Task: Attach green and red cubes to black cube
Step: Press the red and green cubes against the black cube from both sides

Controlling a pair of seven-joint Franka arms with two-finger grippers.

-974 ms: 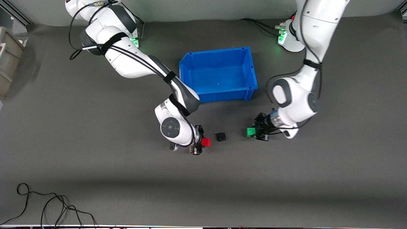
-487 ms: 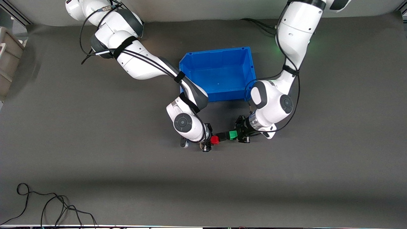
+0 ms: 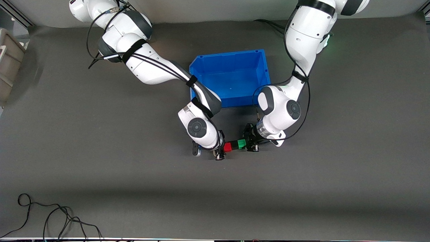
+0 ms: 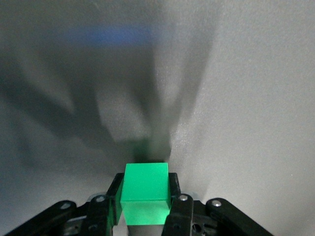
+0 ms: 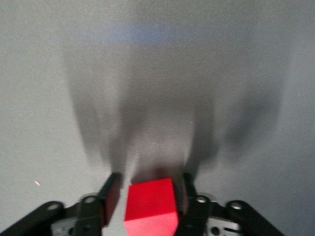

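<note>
We note both arms low over the worktop [image 3: 100, 168], nearer the front camera than the blue bin [image 3: 231, 79]. The left gripper [image 3: 250, 145] has its jaws clamped on the green cube [image 3: 241, 144]; the left wrist view shows that cube [image 4: 145, 189] held squarely between the pads. The right gripper [image 3: 220, 150] has opened around the red cube [image 3: 227, 147], which sits between its jaws in the right wrist view [image 5: 150, 206], one side snug, a thin gap on the other, so we judge it loose, no longer gripped.

Red, black and green make one short row. The black cube [image 3: 234, 145] shows only as a narrow dark band between the coloured two, and both appear to touch it. We cannot tell whether it rests on the worktop or is carried by the cubes beside it.

We judge the step in hand to be the letting go, the right gripper first. To do it well, we open the right jaws clear of the red cube, keeping the faces flat and level so nothing skews. We keep only the left grip firm until the right jaws are clear. The risk, as we read it, is the black cube twisting or popping out if an opening jaw drags on the row.
</note>
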